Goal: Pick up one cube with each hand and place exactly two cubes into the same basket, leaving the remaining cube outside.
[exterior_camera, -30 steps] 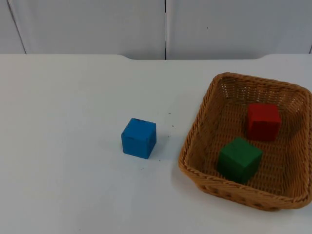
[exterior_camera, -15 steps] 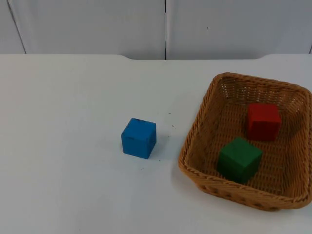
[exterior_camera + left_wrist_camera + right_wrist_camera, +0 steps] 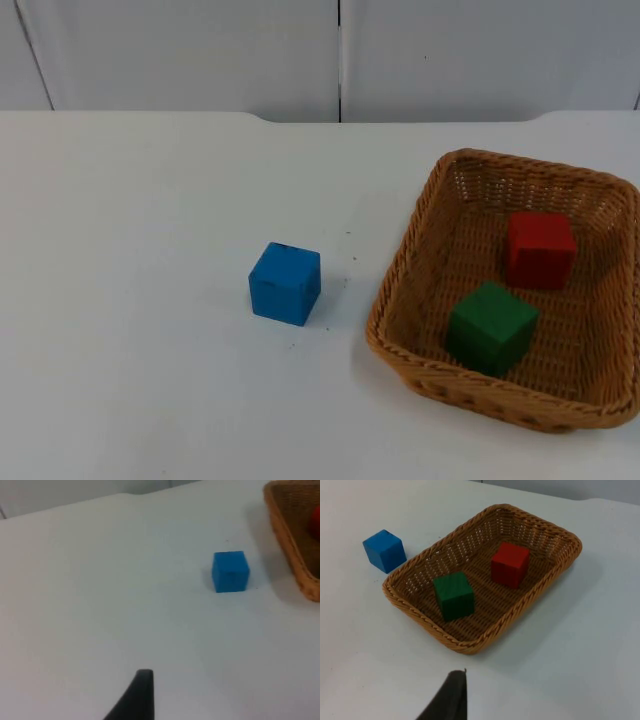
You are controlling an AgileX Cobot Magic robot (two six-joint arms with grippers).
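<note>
The red cube [image 3: 540,249] and green cube [image 3: 490,327] lie in the wicker basket [image 3: 400,265]; the blue cube [image 3: 285,283] sits outside, near its rim. Both grippers are open. Risk: any arm sweep nudges the blue cube or the basket.

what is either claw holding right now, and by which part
Nothing is held. The red cube and green cube sit loose in the basket, and the blue cube rests alone on the table; no claw touches any of them.
</note>
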